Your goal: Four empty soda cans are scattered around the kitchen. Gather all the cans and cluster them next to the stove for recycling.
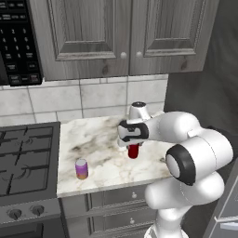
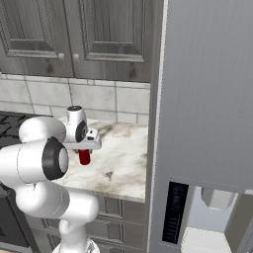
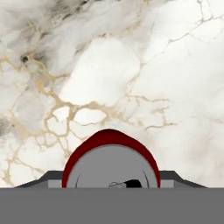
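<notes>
Presently, fingers [image 1: 133, 148] pinch a red silver-topped soda can [image 1: 133, 151] above the marble surface [image 1: 107, 162] — purple orange-banded can [image 1: 82, 168] upright near the black stove [image 1: 23, 162]

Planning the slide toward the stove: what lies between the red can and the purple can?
Bare marble counter lies between red can and purple can, in the left base view.
</notes>
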Robot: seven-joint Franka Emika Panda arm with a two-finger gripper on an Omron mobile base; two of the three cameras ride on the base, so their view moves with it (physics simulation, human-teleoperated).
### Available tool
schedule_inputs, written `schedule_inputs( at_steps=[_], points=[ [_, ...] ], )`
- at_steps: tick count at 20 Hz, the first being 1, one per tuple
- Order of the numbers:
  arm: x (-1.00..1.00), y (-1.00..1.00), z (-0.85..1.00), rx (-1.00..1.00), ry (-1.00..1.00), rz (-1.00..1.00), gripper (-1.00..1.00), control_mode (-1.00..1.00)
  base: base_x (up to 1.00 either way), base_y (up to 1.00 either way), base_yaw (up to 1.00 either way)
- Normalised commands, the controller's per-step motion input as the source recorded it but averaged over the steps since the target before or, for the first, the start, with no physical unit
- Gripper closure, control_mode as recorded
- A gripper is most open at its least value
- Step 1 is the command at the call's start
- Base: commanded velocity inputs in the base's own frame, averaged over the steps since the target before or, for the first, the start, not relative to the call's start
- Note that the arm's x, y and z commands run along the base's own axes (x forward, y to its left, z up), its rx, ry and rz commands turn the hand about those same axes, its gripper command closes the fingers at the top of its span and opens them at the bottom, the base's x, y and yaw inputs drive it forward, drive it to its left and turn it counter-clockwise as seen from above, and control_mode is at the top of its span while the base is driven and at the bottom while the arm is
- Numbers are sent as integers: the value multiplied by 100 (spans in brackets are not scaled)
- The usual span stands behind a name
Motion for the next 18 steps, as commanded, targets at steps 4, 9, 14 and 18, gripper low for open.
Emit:
schedule_inputs(
  at_steps=[4,9,14,18],
  points=[
    [0,19,2,0,0,0,100,-100,0,0,0],
    [1,27,14,0,0,0,100,-100,0,0,0],
    [7,33,24,0,1,2,100,-100,0,0,0],
    [14,46,14,0,7,3,100,-100,0,0,0]
  ],
)
